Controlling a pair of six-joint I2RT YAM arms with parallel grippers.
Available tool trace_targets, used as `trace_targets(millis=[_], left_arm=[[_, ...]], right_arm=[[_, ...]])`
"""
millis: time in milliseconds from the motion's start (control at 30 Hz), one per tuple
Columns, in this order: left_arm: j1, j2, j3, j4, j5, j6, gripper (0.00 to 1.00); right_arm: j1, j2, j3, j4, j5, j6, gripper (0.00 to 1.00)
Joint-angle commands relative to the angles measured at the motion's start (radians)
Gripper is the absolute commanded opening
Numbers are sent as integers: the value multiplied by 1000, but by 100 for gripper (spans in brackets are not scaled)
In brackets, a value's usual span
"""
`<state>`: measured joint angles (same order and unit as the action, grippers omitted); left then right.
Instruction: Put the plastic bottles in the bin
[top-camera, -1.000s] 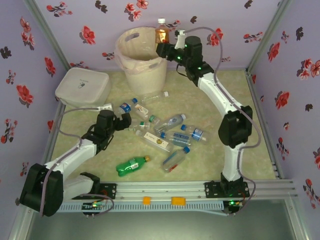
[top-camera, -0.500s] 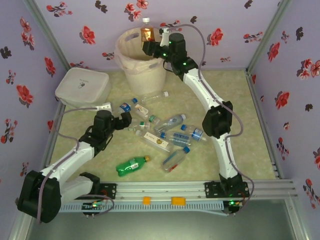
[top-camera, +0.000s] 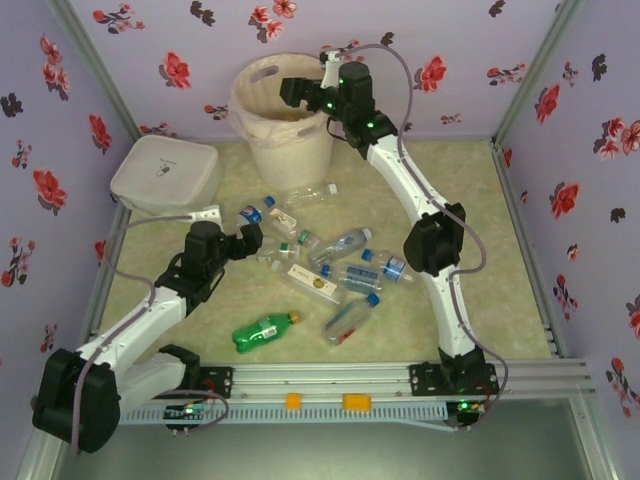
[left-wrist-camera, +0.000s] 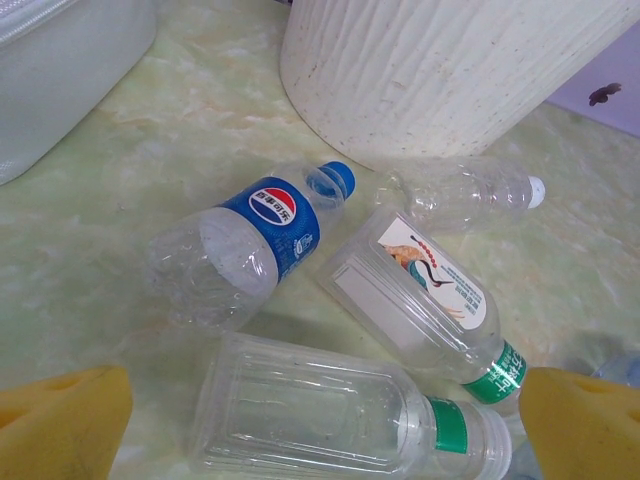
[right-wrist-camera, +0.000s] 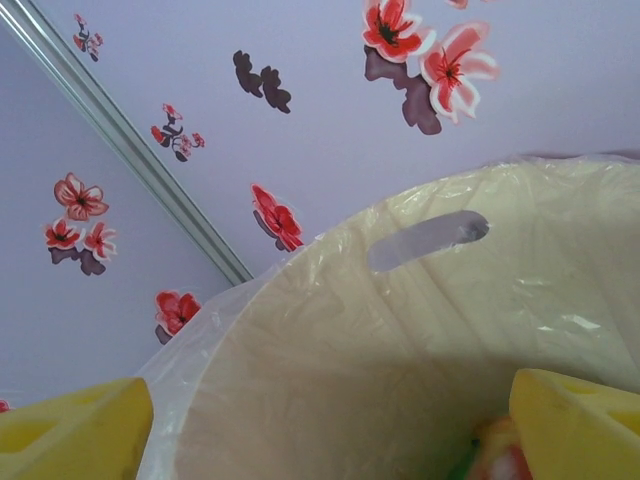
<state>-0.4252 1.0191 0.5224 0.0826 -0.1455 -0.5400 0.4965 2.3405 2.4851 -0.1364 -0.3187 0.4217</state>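
- the right gripper (top-camera: 291, 92) is held over the bin (top-camera: 290, 150), jaws spread wide, nothing clamped
- a reddish bottle (right-wrist-camera: 497, 452) can be glimpsed down inside it
- the left gripper (top-camera: 248, 240) is held wide open over the plastic bottles (top-camera: 345, 242) scattered on the table (top-camera: 480, 200)

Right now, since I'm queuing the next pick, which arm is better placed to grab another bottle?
Left. The left claw hovers open, low over the clear bottles, a green-capped bottle nearest. The right claw is open up over the bin, away from them.
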Motion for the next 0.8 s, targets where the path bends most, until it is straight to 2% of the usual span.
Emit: trace_targets(millis=[0, 133, 333, 533, 767], left_arm=[[8, -25, 4, -15, 12, 23, 100], [7, -37, 25, -59, 40, 48, 100], [8, -42, 98, -200, 164, 98, 100], [-19, -54, 179, -392, 300, 101, 100], [-154, -13, 223, -645, 298, 93, 100]], right_arm=[[2, -24, 53, -27, -7, -24, 95], [7, -119, -1, -90, -2, -71, 100], [7, -338, -247, -128, 45, -129, 100], [7, -580, -611, -125, 109, -162, 100], [7, -847, -1073, -62, 235, -123, 100]])
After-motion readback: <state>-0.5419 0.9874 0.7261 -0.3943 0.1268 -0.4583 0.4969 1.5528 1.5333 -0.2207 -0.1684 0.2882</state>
